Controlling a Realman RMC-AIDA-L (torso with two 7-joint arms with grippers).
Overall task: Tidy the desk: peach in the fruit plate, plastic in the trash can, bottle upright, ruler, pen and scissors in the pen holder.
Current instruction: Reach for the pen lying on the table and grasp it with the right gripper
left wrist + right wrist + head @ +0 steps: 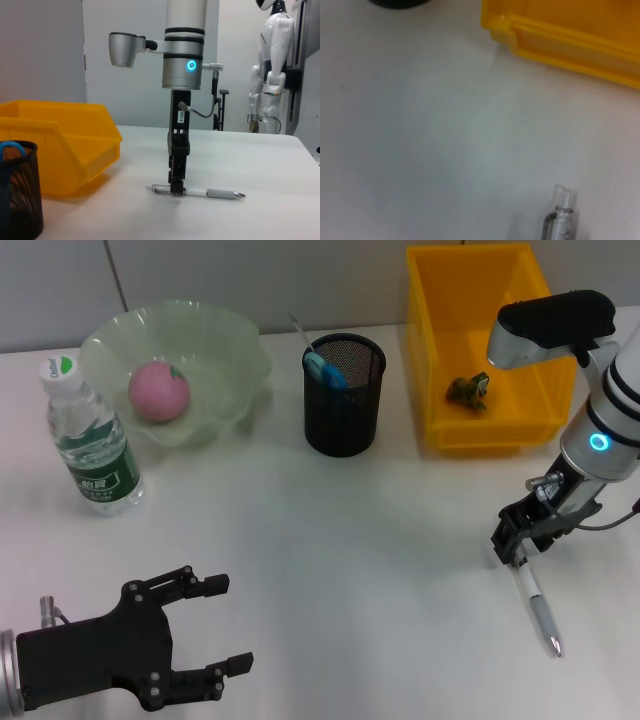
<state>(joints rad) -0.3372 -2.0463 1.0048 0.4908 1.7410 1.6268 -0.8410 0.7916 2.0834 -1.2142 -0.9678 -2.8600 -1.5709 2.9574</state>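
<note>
Closing on the pen, last item left on the table

Reaching down at the right side of the table (330, 540): right pincer (512, 545) set at the clear cap end of the pen (535, 605), fingers straddling the barrel; from the left wrist view, right pincer (177, 187) planted on the table surface with the pen (200, 192) lying flat through it, grey grip and tip pointing away from the yellow bin; judged still part open, not yet closed on the pen, no lift yet.

Resting low at the near left corner: left pincer (200, 625), fingers spread wide, nothing held; idle by the look of it.

Counting what looks finished: peach (158, 392) sitting in the green fruit plate (235, 360); bottle (90, 445) standing upright just beside the plate, cap on; crumpled greenish scrap (468, 390) lying in the yellow bin (430, 360), taken to be the plastic in the trash can; black mesh pen holder (345, 410) standing between plate and bin, with blue handles (325, 370) poking above the rim, likely the scissors; ruler not clearly told apart inside the holder, though a thin pale strip shows beside the handles.

Judging what remains: only the pen, well apart from the holder; grasp, lift, carry across past the bin, drop upright into the holder.
</note>
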